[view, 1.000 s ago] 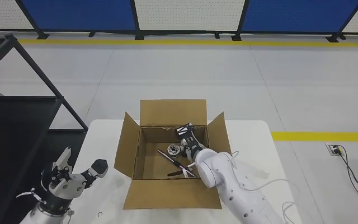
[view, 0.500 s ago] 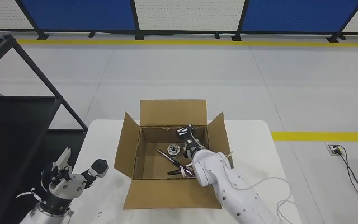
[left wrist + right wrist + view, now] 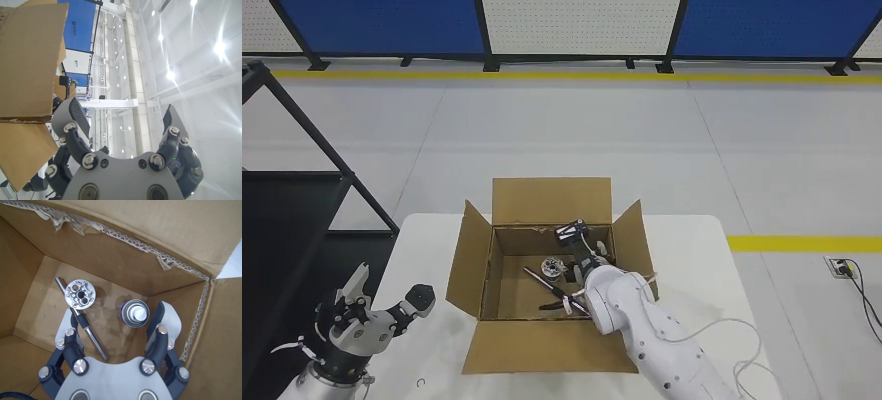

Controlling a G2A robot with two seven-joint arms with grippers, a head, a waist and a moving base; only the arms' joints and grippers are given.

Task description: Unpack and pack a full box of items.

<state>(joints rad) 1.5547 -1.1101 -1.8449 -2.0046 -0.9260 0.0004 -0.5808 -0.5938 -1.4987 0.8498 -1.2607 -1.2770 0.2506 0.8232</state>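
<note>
While the right gripper (image 3: 116, 311) is held spread and empty inside the open cardboard box (image 3: 550, 200), a spray can (image 3: 135, 313) is seen upright on the box floor beneath it, near a corner. A metal disc (image 3: 80, 294) is next to a steel rod (image 3: 90, 330) beside the can. The left gripper (image 3: 122, 105) is seen released and empty, left of the box

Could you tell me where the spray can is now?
Right wrist view: the spray can stands upright in the box near a corner, beside the metal disc, under the open right gripper.
</note>
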